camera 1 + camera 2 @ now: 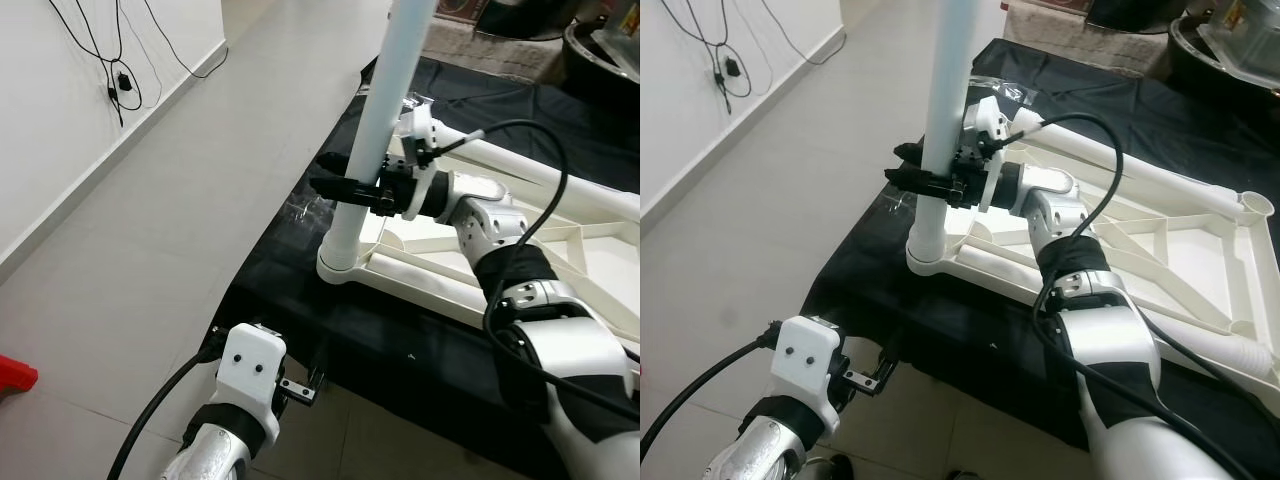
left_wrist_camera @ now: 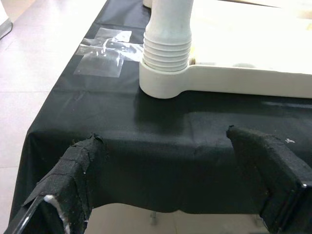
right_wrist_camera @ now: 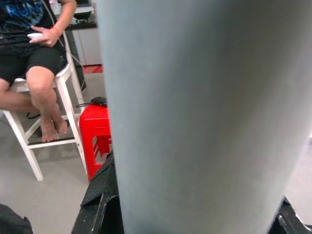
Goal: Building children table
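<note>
Left eye view: at centre frame the right gripper point(image 1: 345, 187) has its black fingers clamped round a white table leg point(image 1: 385, 110), which stands upright in the corner socket of an upturned white tabletop point(image 1: 440, 300). The tabletop lies on a black cloth point(image 1: 290, 290) running from the middle to the right of the frame. At lower left the left gripper point(image 1: 300, 385) hangs low at the cloth's near edge.

Right eye view: a second leg point(image 1: 1140, 170) lies flat across the upper right.

Left wrist view: the left fingers point(image 2: 73, 165) stand wide apart, holding nothing, with the leg's ribbed base at upper centre.

Right wrist view: the leg looms pale and blurred; at upper left a person point(image 3: 34, 73) sits on a white chair point(image 3: 29, 146) beside what looks like a red stool point(image 3: 95, 134).
</note>
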### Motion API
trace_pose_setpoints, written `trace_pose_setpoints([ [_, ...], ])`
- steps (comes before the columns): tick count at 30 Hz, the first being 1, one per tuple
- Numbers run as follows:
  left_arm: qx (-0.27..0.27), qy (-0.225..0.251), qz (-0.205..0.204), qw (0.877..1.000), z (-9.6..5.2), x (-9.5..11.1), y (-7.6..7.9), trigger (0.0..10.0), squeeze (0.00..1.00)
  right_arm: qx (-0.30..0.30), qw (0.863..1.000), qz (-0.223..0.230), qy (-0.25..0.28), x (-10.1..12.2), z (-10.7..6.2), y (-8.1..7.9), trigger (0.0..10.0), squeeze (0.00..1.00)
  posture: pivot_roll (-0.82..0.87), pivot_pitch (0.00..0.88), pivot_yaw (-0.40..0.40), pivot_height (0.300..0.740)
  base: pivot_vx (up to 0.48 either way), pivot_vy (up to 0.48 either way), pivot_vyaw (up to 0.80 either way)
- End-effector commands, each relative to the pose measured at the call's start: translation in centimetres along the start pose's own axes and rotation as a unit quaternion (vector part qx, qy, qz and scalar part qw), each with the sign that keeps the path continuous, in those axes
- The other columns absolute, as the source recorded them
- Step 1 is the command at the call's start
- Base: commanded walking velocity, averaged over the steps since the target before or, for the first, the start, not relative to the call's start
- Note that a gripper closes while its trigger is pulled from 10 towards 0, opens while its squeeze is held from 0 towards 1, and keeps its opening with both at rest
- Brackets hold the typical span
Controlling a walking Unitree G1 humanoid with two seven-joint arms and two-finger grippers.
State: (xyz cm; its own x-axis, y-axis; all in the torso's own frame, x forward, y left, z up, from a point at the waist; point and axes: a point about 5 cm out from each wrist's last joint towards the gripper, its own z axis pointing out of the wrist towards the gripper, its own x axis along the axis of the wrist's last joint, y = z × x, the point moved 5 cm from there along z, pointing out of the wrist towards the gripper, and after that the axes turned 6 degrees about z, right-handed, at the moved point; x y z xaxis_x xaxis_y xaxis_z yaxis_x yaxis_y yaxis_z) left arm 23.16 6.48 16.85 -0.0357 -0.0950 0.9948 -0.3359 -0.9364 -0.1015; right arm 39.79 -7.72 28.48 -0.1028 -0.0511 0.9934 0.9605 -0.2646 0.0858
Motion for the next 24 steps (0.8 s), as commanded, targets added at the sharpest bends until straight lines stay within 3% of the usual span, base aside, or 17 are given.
trace_pose_setpoints([
  [1,-0.004,-0.01,0.0,1.0,-0.2,-0.4,0.3,10.0,0.0,-0.032,0.998,0.038,-0.049,-3.4,-0.9,0.5,10.0,0.0,0.08,0.254,-0.111,0.74,0.0,0.0,0.0],
  [5,-0.005,-0.011,0.0,1.0,-0.2,-0.4,0.4,10.0,0.0,-0.057,0.997,0.049,-0.036,-3.3,-0.8,1.0,10.0,0.0,0.08,0.253,-0.111,0.74,0.0,0.0,0.0],
  [11,-0.005,-0.011,0.001,1.0,-0.3,-0.4,0.4,10.0,0.0,-0.006,0.998,0.062,-0.03,-3.7,-0.8,-0.2,10.0,0.0,0.08,0.249,-0.111,0.74,0.0,0.0,0.0],
  [24,-0.008,-0.011,0.003,1.0,-0.3,-0.4,0.5,10.0,0.0,-0.023,0.997,0.063,-0.03,-5.0,-0.8,-0.3,10.0,0.0,0.09,0.238,-0.108,0.74,0.0,0.0,0.0],
])
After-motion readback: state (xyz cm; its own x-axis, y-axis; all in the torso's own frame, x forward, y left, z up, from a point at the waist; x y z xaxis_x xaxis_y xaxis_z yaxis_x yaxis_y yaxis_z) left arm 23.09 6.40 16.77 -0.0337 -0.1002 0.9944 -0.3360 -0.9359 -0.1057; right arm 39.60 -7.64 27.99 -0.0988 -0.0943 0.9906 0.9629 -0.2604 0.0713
